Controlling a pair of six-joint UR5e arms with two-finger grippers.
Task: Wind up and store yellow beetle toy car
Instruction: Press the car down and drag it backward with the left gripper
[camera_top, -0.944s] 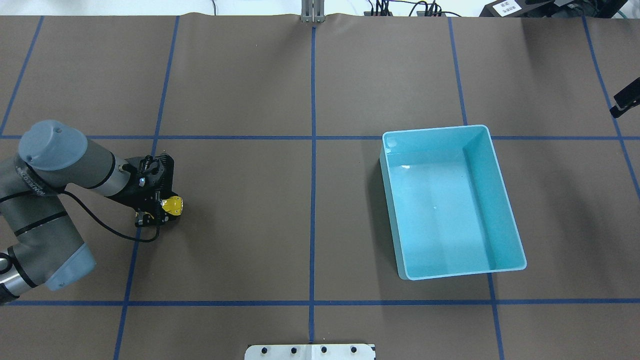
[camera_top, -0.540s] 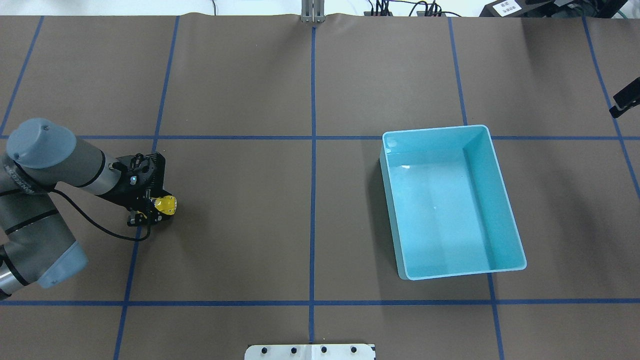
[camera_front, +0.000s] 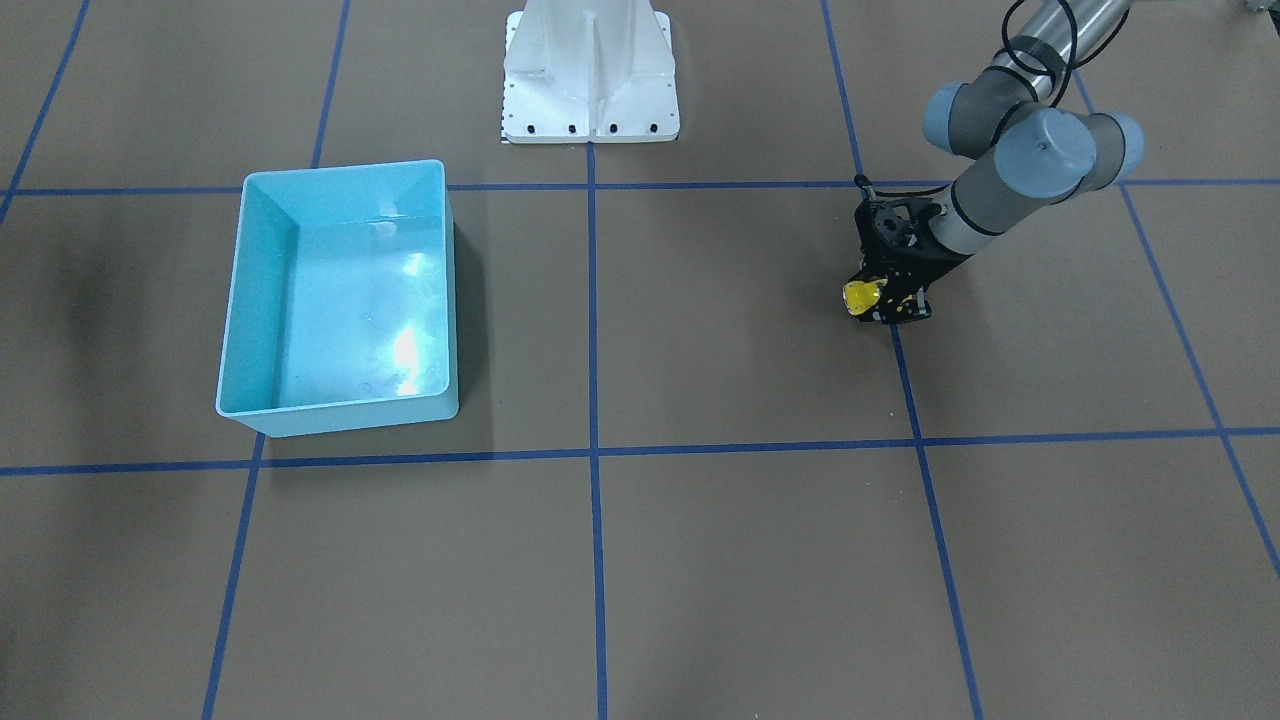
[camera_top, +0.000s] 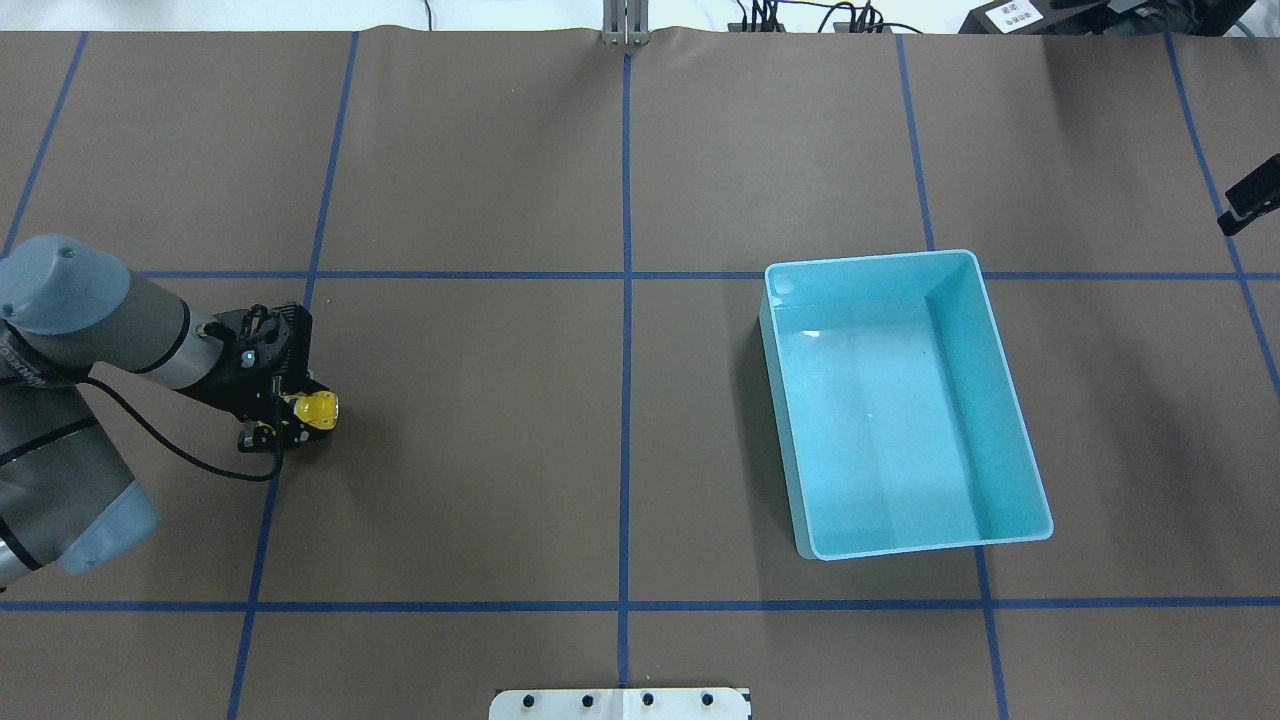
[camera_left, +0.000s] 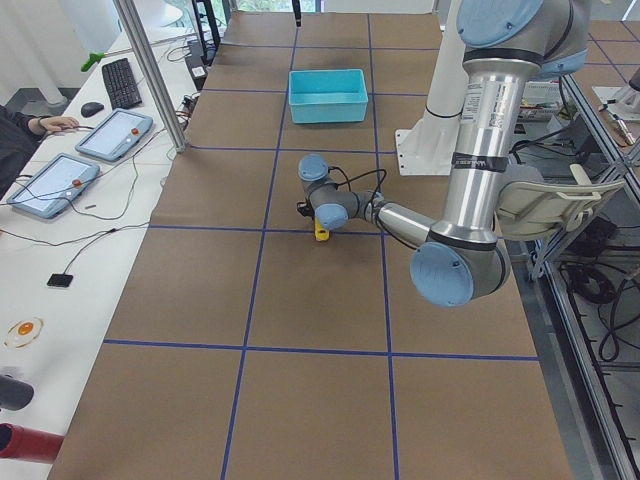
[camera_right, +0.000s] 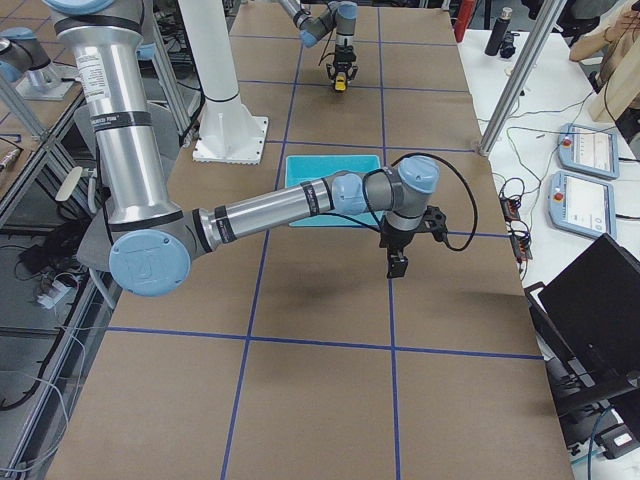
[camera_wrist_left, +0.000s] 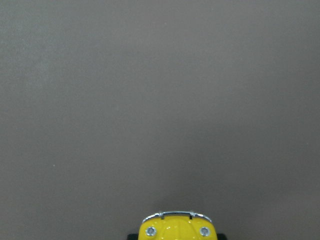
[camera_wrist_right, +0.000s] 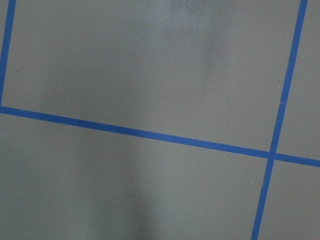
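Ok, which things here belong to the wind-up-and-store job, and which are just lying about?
Part of the job:
- yellow beetle toy car, gripped on the table by the left tool
- light-blue bin, empty

Just lying about:
- right tool, off beyond the bin
- keyboard and teach pendants on the side bench
- white robot base
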